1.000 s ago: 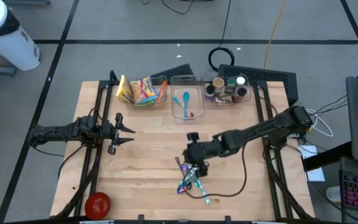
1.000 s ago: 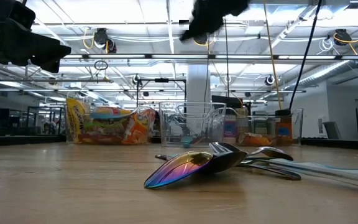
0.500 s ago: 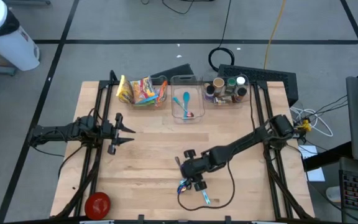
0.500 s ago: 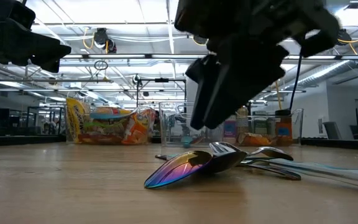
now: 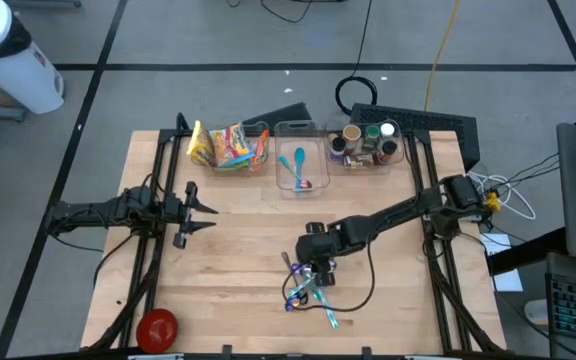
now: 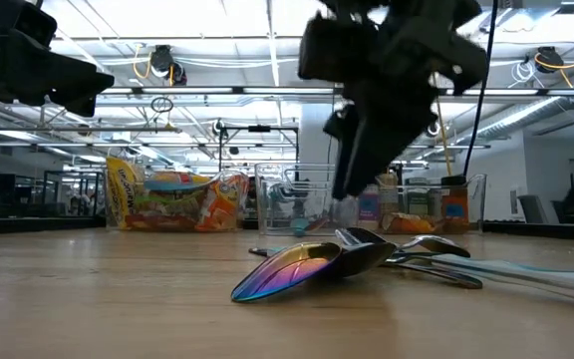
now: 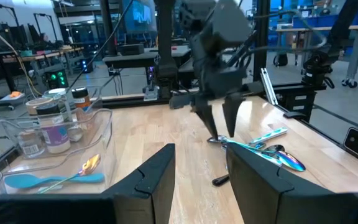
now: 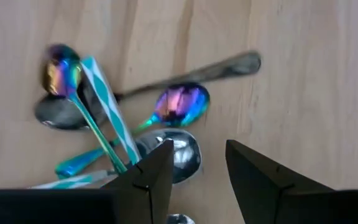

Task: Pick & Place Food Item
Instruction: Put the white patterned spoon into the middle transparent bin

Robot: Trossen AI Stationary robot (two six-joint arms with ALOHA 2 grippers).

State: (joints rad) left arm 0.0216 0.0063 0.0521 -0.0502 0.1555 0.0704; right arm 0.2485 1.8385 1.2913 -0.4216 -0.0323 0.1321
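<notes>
A wooden worktop (image 5: 238, 250) seen from above. The right gripper (image 5: 317, 272) hangs just over a loose pile of spoons (image 5: 308, 292) near the front middle, fingers spread and holding nothing. The left gripper (image 5: 200, 213), also spread and empty, waits at the left side. Along the far edge stand three clear bins: one with snack packets (image 5: 228, 146), one with a blue spoon (image 5: 298, 161), one with jars (image 5: 366, 142). A red ball (image 5: 157, 327) sits at the front left corner.
</notes>
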